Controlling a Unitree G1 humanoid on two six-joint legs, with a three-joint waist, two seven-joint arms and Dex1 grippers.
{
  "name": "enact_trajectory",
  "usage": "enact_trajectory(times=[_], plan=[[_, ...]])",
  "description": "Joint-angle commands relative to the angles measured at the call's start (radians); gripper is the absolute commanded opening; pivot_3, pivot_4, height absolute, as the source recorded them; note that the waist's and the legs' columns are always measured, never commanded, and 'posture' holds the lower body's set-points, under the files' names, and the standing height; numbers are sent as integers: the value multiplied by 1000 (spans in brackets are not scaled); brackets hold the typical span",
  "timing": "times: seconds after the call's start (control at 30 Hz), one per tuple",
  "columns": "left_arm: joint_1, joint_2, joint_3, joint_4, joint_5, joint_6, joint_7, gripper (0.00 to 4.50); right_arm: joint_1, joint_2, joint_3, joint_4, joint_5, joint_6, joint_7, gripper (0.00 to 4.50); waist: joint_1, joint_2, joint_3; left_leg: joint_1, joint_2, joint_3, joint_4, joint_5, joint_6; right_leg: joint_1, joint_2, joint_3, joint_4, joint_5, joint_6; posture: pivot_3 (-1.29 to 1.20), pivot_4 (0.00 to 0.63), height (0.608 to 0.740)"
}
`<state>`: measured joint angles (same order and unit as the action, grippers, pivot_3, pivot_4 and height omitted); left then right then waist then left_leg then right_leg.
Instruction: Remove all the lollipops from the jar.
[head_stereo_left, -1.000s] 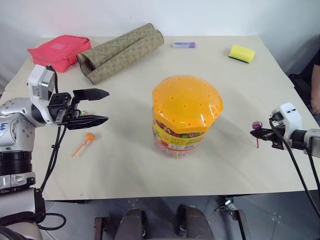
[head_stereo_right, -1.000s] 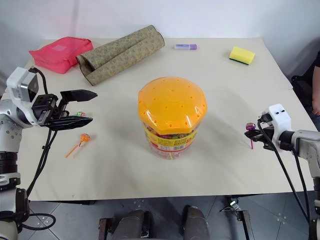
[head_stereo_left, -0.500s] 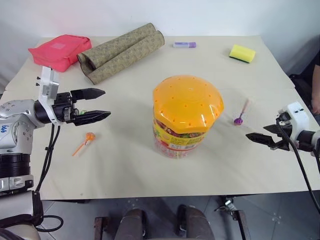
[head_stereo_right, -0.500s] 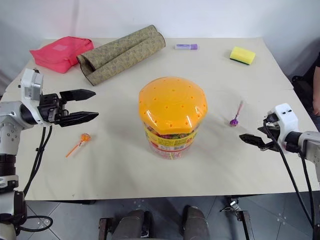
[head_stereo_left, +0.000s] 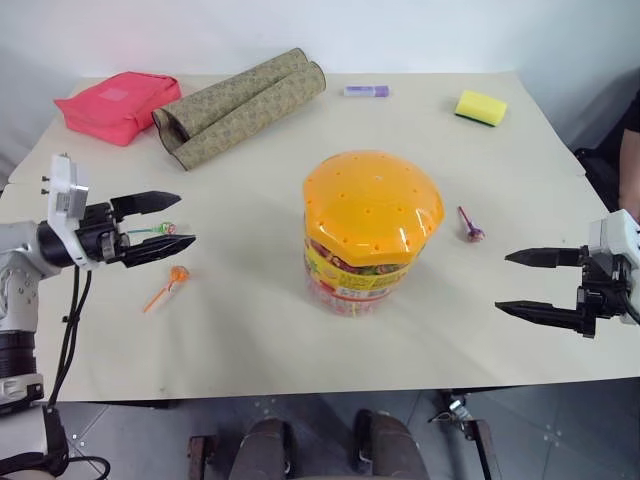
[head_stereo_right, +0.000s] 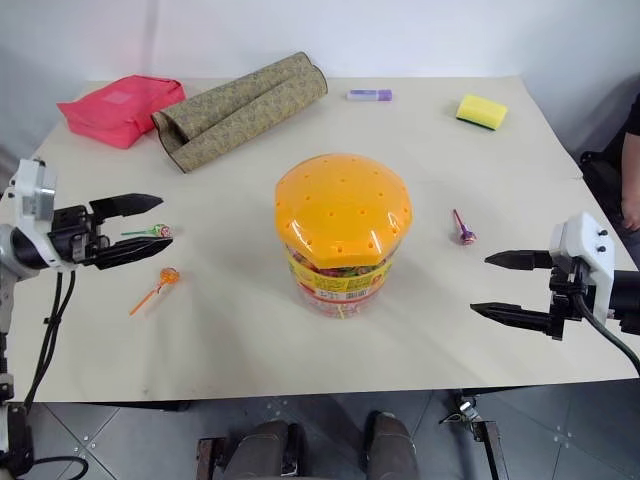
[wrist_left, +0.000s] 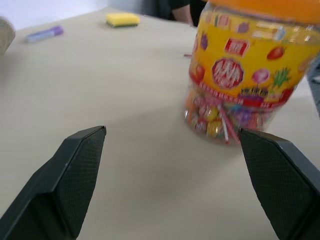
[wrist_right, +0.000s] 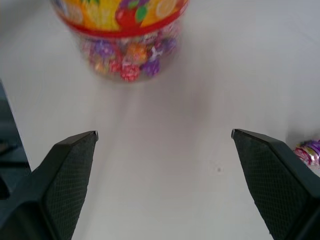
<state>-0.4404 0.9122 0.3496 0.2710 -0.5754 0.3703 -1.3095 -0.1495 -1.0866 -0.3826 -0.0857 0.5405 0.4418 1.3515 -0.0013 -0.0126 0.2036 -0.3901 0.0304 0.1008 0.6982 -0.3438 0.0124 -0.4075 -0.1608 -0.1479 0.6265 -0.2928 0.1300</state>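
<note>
The jar (head_stereo_left: 368, 240), a clear tub of sweets with a domed orange lid (head_stereo_left: 372, 203), stands mid-table. An orange lollipop (head_stereo_left: 177, 274) lies on the table to its left. A green lollipop (head_stereo_left: 165, 229) lies just behind that, seen between the fingers of my left gripper (head_stereo_left: 185, 218), which is open, empty and points at the jar. A purple lollipop (head_stereo_left: 471, 230) lies on the table right of the jar. My right gripper (head_stereo_left: 502, 282) hangs open and empty, nearer the front edge than that lollipop. The right wrist view shows the jar (wrist_right: 125, 30) ahead and the purple lollipop (wrist_right: 311, 150) to one side.
A pink pouch (head_stereo_left: 118, 100) and patterned cardboard rolls (head_stereo_left: 240, 105) lie at the back left. A purple tube (head_stereo_left: 367, 90) and a yellow sponge (head_stereo_left: 482, 107) lie at the back right. A person (head_stereo_left: 632, 150) is at the right edge.
My right gripper opened and let go of the purple lollipop, which now lies right of the jar; the hand drew back towards the front edge. My left gripper moved left, staying open.
</note>
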Motion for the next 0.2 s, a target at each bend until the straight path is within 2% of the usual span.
enact_trajectory(times=[0.03,0.2], plan=[[45,35,65,-31,-14,-18,-8,4500,-31,1,12,41,-13,-64,22,4476,0,0,0,0,0,0,0,0,0,0,0,0,0,0,0,0,150,740],[130,48,130,-74,-57,-3,-35,4500,-43,9,36,78,-19,-97,25,4476,3,0,0,0,0,0,0,0,0,0,0,0,0,0,0,0,150,740]])
